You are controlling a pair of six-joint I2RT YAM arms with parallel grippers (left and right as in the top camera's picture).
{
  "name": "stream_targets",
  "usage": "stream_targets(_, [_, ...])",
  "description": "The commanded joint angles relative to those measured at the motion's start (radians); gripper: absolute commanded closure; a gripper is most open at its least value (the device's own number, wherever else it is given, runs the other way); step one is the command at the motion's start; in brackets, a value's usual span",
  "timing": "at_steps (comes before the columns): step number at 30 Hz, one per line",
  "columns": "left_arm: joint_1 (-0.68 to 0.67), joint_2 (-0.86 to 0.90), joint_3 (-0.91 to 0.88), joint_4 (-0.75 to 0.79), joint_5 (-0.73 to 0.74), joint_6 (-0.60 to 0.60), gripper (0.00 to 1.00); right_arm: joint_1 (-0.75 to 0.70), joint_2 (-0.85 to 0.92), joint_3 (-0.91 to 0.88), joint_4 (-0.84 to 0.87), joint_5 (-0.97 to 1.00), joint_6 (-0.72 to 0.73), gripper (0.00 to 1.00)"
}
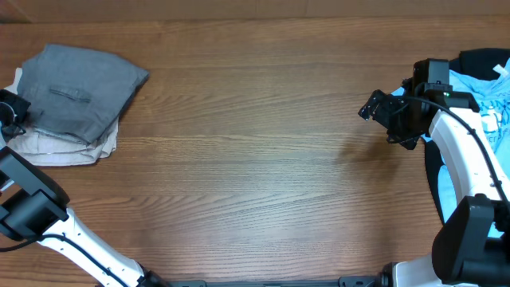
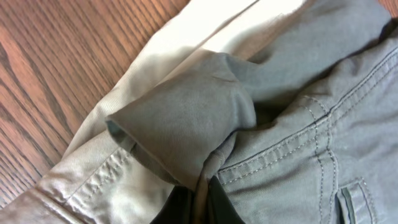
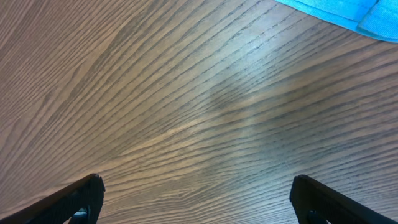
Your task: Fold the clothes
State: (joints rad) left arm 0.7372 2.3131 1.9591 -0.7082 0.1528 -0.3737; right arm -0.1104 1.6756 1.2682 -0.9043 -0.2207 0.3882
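Where folded grey trousers (image 1: pixel 80 88) lie on a beige garment (image 1: pixel 68 150) at the left end of the table (image 1: pixel 255 175), the left gripper (image 2: pixel 198 200) pinches a grey fold. The right gripper (image 3: pixel 199 202), spread wide and empty, hovers beside a blue garment (image 1: pixel 478 89).

My wood-grain table (image 1: pixel 255 159) has 2 piles on it. A folded beige garment (image 1: pixel 56 150) sits flat on the wood, with grey trousers (image 1: pixel 80 88) stacked right on top. Way across from that beige garment, a light blue cloth (image 1: pixel 478 88) lies bunched at the opposite edge.
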Motion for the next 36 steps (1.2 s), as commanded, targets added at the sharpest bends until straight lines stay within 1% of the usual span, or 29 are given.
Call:
stream_targets(1, [-0.005, -0.082, 0.034, 0.002, -0.007, 0.083, 0.96, 0.001, -0.005, 0.007, 0.005, 0.003, -0.003, 0.0])
stream_targets(7, [-0.005, -0.186, 0.034, 0.003, -0.003, 0.082, 0.96, 0.001, -0.005, 0.007, 0.005, 0.003, -0.002, 0.0])
stream_targets(11, [-0.005, -0.219, 0.034, -0.035, -0.027, 0.055, 0.96, 0.001, -0.005, 0.007, 0.005, 0.003, -0.002, 0.0])
stream_targets(14, [-0.003, -0.219, 0.032, -0.099, -0.105, 0.017, 0.96, 0.001, -0.005, 0.007, 0.005, 0.003, -0.002, 0.0])
stream_targets(18, [0.0, -0.214, 0.01, -0.174, -0.243, -0.075, 0.96, 0.001, -0.005, 0.007, 0.005, 0.003, -0.002, 0.0])
stream_targets(21, [0.008, -0.213, -0.017, -0.2, -0.273, -0.142, 0.96, 0.001, -0.005, 0.007, 0.005, 0.003, -0.002, 0.0])
stream_targets(24, [0.011, -0.213, -0.056, -0.198, -0.313, -0.174, 0.94, 0.001, -0.005, 0.007, 0.005, 0.003, -0.002, 0.0])
stream_targets(25, [0.011, -0.213, -0.066, -0.196, -0.318, -0.174, 0.87, 0.001, -0.005, 0.007, 0.005, 0.003, -0.002, 0.0])
stream_targets(26, [0.011, -0.213, -0.079, -0.193, -0.321, -0.174, 0.46, 0.001, -0.005, 0.007, 0.005, 0.003, -0.002, 0.0])
stream_targets(27, [0.011, -0.213, -0.079, -0.193, -0.322, -0.17, 0.31, 0.001, -0.005, 0.007, 0.005, 0.003, -0.002, 0.0])
stream_targets(28, [0.011, -0.213, -0.078, -0.193, -0.321, -0.16, 0.2, 0.001, -0.005, 0.007, 0.005, 0.003, -0.002, 0.0])
stream_targets(29, [0.013, -0.216, -0.073, -0.193, -0.32, -0.153, 0.15, 0.001, -0.005, 0.007, 0.005, 0.003, -0.002, 0.0])
stream_targets(30, [0.015, -0.217, -0.061, -0.205, -0.32, -0.15, 0.11, 0.001, -0.005, 0.007, 0.005, 0.003, -0.002, 0.0])
stream_targets(32, [0.016, -0.227, -0.013, -0.254, -0.316, -0.149, 0.09, 0.001, -0.005, 0.007, 0.005, 0.003, -0.002, 0.0])
stream_targets(33, [0.016, -0.232, 0.001, -0.265, -0.307, -0.144, 0.09, 0.001, -0.005, 0.007, 0.005, 0.003, -0.002, 0.0])
stream_targets(34, [0.014, -0.239, 0.008, -0.272, -0.275, -0.134, 0.13, 0.001, -0.005, 0.007, 0.005, 0.003, -0.002, 0.0])
stream_targets(35, [0.011, -0.244, 0.008, -0.275, -0.238, -0.127, 0.2, 0.001, -0.005, 0.007, 0.005, 0.003, -0.002, 0.0])
stream_targets(36, [0.009, -0.247, 0.008, -0.283, -0.192, -0.12, 0.41, 0.001, -0.005, 0.007, 0.005, 0.003, -0.002, 0.0])
